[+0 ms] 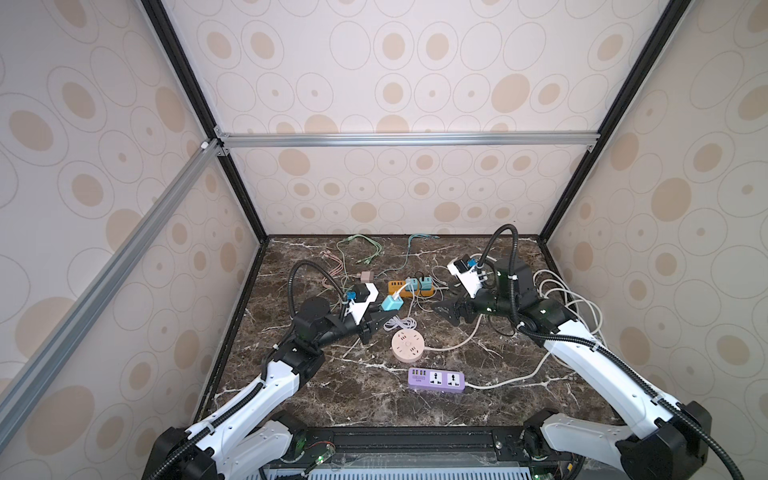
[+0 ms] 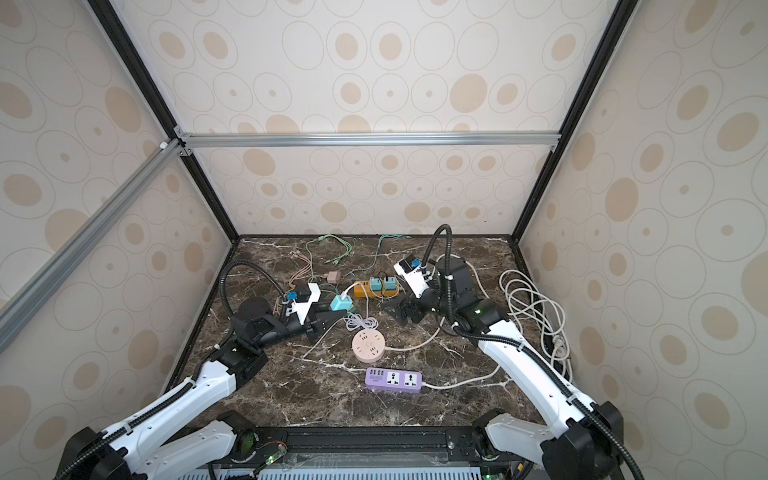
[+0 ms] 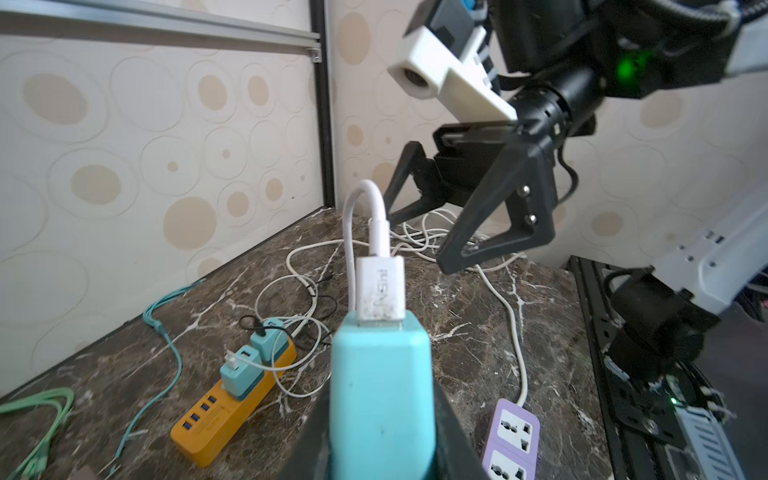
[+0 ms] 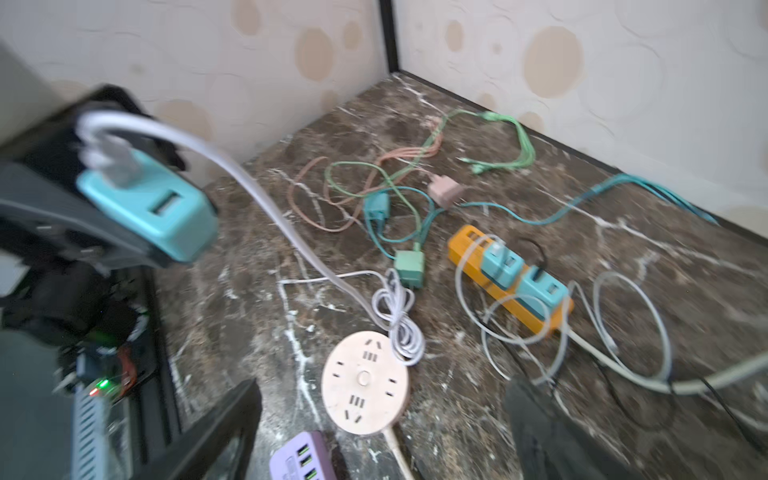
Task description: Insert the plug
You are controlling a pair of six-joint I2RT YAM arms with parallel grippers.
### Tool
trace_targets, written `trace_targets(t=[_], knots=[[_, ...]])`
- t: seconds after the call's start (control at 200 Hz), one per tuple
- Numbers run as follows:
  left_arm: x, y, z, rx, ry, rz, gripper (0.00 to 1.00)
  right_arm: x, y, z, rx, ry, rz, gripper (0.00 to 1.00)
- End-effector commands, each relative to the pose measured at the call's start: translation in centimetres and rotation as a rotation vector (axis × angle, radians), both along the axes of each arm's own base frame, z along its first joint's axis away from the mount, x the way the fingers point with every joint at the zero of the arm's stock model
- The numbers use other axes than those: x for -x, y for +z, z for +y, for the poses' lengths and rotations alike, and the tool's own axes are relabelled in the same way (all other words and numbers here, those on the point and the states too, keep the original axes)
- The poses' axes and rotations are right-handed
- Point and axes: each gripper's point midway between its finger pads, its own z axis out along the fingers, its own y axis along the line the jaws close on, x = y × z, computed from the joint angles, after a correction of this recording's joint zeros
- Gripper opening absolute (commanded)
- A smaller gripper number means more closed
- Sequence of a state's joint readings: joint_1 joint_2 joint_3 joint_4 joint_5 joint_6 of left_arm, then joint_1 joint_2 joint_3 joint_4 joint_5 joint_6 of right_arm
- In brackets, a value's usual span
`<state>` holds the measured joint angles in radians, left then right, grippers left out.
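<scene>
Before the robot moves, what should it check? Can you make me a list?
1. Grip: left gripper clamps the teal charger: ok.
2. The white cable is seated in the charger: ok.
3. The right gripper is open and empty: ok.
4. The purple strip has free sockets: ok.
5. Charger lined up over a socket: not ok, it hangs apart from every strip.
6. Charger prongs straight: cannot tell, they are hidden.

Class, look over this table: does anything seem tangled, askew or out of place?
Nothing looks damaged or spilled. Coloured cables lie tangled at the back of the table, and white cable loops drape across the orange power strip.
</scene>
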<state>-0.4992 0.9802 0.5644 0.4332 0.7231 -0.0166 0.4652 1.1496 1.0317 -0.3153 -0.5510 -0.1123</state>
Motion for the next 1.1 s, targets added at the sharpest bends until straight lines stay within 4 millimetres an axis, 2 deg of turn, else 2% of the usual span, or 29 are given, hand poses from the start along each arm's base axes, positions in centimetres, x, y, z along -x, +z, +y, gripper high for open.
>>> trace_targets(t=[0.0,0.105,0.28,0.425,0.605,0.8,0.955,1.095], knots=[[2.4,3.8,-1.2,0.012,-0.18,-0.249,0.0,4.1,2.7,2.1,-0.11,0.262,-0.006,0.79],[2.9,3.6,-1.8,0.009,-0.254,-0.258,0.0,5.7,3.8,3.2,-0.141,0.37,-0.018,0.67],[2.5,3.5,-2.5,-0.005,-0.3,-0.261,0.0,7.3,4.4,4.9,-0.077,0.497,-0.071,0.64],[2.5,3.7,-2.8,0.006,-0.316,-0.268,0.0,7.2,4.0,5.8,-0.03,0.525,-0.105,0.62],[3.0,3.5,-2.9,0.013,-0.354,-0.261,0.0,5.6,3.1,6.4,0.032,0.465,-0.166,0.63],[3.0,3.5,-3.1,0.016,-0.372,-0.256,0.0,6.6,2.8,7.7,0.067,0.541,-0.175,0.59],[2.8,3.1,-3.3,-0.002,-0.373,-0.248,0.0,6.5,2.8,8.1,0.083,0.561,-0.175,0.5],[2.6,2.7,-3.3,-0.026,-0.369,-0.246,0.0,6.4,2.9,7.9,0.11,0.56,-0.184,0.31]])
